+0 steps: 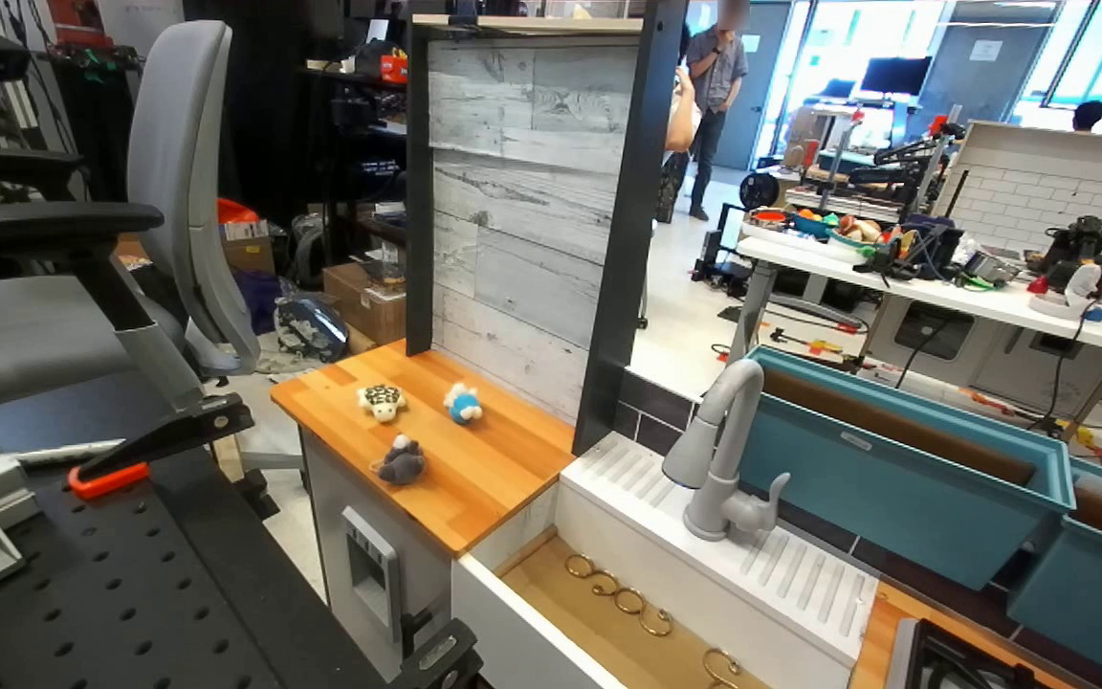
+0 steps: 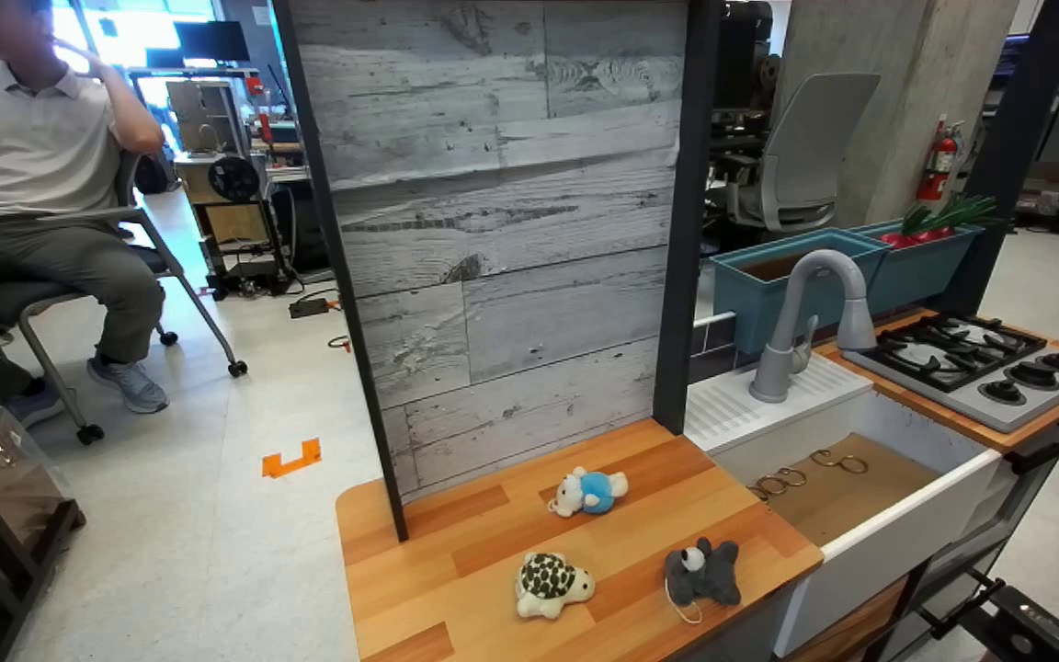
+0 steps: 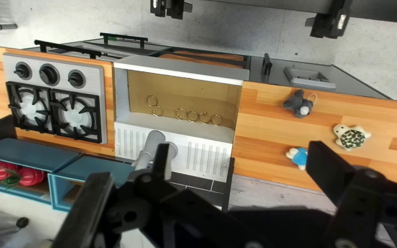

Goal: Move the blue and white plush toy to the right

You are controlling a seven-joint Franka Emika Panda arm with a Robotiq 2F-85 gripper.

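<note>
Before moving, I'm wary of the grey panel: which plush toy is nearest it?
The blue and white plush toy; the turtle and dark grey toy lie farther from the panel.

The black end effector [image 3: 238, 151] has angular fingers [image 3: 327, 168] and screws [image 3: 345, 243]

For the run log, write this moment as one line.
tool: open, holding nothing | blue and white plush toy: lying on wooden counter | turtle plush, dark grey plush: same counter, each apart

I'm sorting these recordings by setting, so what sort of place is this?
Probably a robotics lab or workshop: what looks like a mock kitchen counter, a black perforated tabletop, and a cluttered white table in the background.
</note>
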